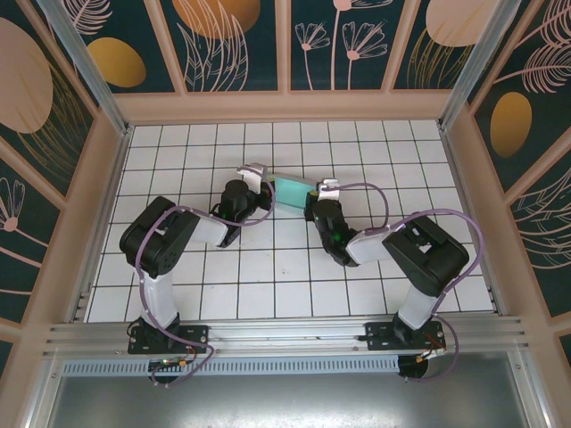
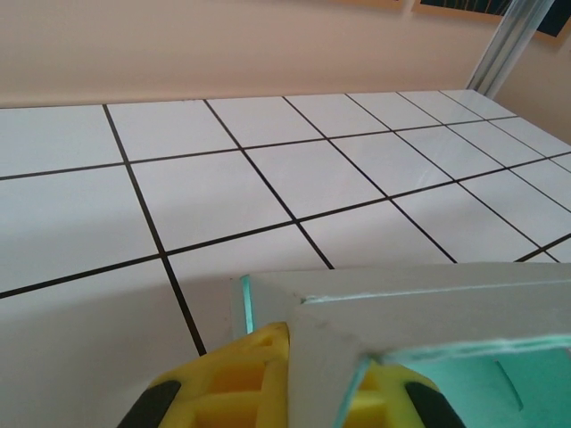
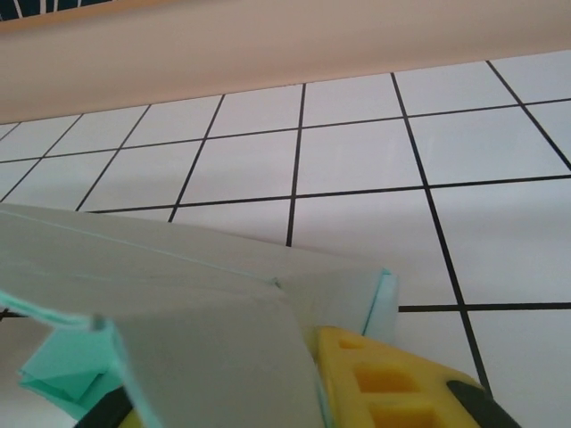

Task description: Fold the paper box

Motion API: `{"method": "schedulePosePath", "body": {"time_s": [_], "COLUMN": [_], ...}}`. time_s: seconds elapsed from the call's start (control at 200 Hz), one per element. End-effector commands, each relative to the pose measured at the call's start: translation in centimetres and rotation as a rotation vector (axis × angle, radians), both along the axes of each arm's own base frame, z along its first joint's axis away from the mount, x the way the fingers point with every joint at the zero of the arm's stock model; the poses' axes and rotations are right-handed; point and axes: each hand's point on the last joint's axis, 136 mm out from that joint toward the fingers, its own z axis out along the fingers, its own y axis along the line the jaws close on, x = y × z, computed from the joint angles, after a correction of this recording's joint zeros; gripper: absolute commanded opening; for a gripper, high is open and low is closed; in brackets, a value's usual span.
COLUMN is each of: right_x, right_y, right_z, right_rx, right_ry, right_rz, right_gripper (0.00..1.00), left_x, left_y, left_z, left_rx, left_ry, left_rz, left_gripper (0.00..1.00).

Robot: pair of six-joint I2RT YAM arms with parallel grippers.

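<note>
Left pincer [image 1: 258, 177]: I am pinching the left end wall of the paper box [image 1: 293, 189] between my yellow pads [image 2: 236, 370].
Right pincer [image 1: 326, 190]: opening to let go of the right end; card is hiding one pad.
Box: sitting between my pincers, mid-table, slightly far.
Risk: pulling apart or twisting unevenly, I could be tearing or crumpling this thin card.
</note>
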Motion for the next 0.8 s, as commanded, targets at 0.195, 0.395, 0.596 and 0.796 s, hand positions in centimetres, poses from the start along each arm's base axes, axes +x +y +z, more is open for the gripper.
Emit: {"method": "schedulePosePath", "body": {"time_s": [0.195,0.395,0.596,0.796], "right_x": [-1.4,-2.6,-4.3,-5.6], "right_y": [1.0,1.0,-0.2,-2.5], "right_z": [3.3,3.4,5.1,9.3], "right_rx": [0.038,0.026,0.078,0.096], "right_ry": [-0.050,-0.032,-0.069,-0.153], "right_rz": [0.090,0.146,0.158,0.140], "right_gripper": [0.54,0.74,0.79,0.80], "left_x": [0.0,0.2,0.2,0.3], "left_y": [-0.4,-0.5,-0.5,-0.6], "left_z": [0.3,0.1,0.0,-0.3], "left_rx": [0.009,0.019,0.024,0.025], "left_ry": [-0.029,-0.023,-0.018,-0.010], "left_rz": [-0.014,-0.011,-0.013,-0.018], "left_gripper": [0.00,0.00,0.00,0.00]}}
